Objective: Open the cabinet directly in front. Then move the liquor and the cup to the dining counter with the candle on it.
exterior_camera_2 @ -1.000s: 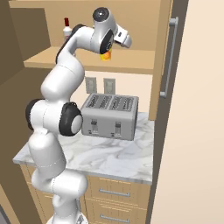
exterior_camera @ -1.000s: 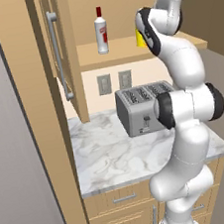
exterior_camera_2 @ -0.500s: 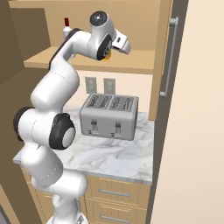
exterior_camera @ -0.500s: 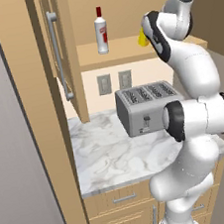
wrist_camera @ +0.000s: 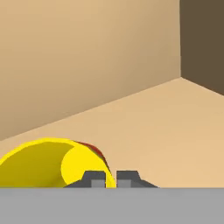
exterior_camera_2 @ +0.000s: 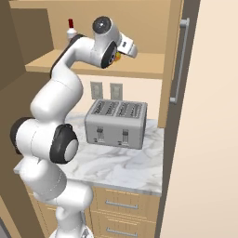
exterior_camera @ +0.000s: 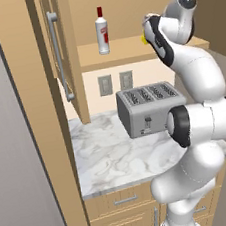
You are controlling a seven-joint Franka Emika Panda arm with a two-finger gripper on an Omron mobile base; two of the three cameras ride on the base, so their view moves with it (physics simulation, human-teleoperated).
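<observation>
Gripper pinching the cup's rim on the open cabinet shelf

In the hand view's lower left, the gripper (wrist_camera: 111, 178) has its fingers pressed together on the wall of the yellow cup (wrist_camera: 48, 162), likely to lift it out first. The cup's mouth faces the camera, its axis roughly level as far as shows. The liquor (exterior_camera: 102, 31) stands upright, upper centre of the left base view.

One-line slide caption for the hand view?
Gripper shut on the yellow cup's rim, on the wooden cabinet shelf.
</observation>
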